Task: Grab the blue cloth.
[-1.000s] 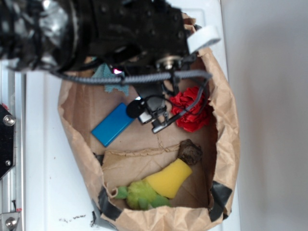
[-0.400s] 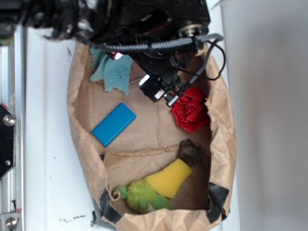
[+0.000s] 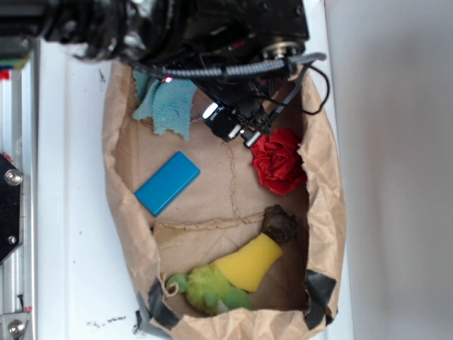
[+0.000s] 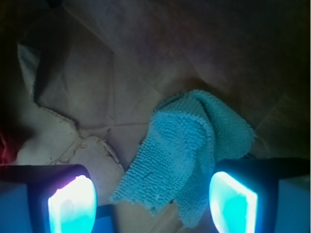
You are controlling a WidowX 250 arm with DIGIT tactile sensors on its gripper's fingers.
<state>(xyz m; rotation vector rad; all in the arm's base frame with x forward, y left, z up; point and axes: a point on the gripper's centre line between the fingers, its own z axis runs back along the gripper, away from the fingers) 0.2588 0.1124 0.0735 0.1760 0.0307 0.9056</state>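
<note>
Overhead, in the exterior view, a brown paper bag (image 3: 126, 191) with rolled-down sides lies open on the white table (image 3: 67, 212), and the black robot arm (image 3: 177, 28) reaches across its upper end. The blue cloth (image 3: 167, 105) sits bunched at the upper left of the bag's floor, partly under the arm and its coiled cable. Just right of it, the claw (image 3: 233, 126) hangs low near the middle of the bag's top part, close beside the red fabric flower (image 3: 278, 161); how its fingers stand is hard to read from here. A bright blue block (image 3: 167, 183) lies flat below the cloth, apart from it. Lower down, a dark brown lump (image 3: 280, 222) touches the end of a yellow sponge-like piece (image 3: 249, 262), with a green plush toy (image 3: 205, 287) beside that. From the wrist view, the claw (image 4: 150, 201) is spread wide and holds nothing; its two glowing fingers (image 4: 73, 204) frame the bottom corners. The cloth (image 4: 187, 148) lies crumpled on the brown paper between them, its right side near the right finger, frayed edge toward the camera
</note>
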